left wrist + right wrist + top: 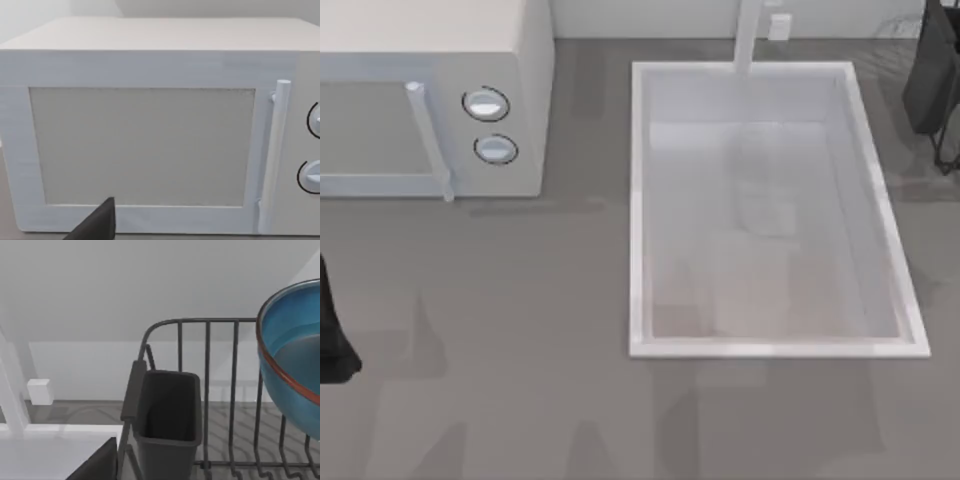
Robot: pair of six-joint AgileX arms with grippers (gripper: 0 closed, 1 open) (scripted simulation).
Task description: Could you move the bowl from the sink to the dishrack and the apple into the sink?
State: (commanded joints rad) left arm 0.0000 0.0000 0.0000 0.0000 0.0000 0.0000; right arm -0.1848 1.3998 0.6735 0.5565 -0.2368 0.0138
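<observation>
At the far right of the desk, the right wrist view has the bowl sitting up against the wire bars of the dishrack, tilted on its side from what I can make out, right next to the rack's dark cutlery cup. So that half of the job looks done to me. The sink is bare inside, faucet at its far edge, and the apple isn't anywhere I can point at, so dropping it in the sink is what's left.

The bowl itself is glossy blue with a thin red-brown rim, and the inside looks smooth and shiny. I'd guess it's stiff, slick and chippable, so if it needs another nudge, pinching the rim beats trying to hold the curved wall. An apple should be light, firm and round, so grab it across the middle, since it'll roll if you clip it off-centre.

The right end effector is up by the rack, with just a dark corner of it peeking in, so I can't tell if it's wide or narrow. Same deal with the left end effector, parked in front of the microwave on the left side.
</observation>
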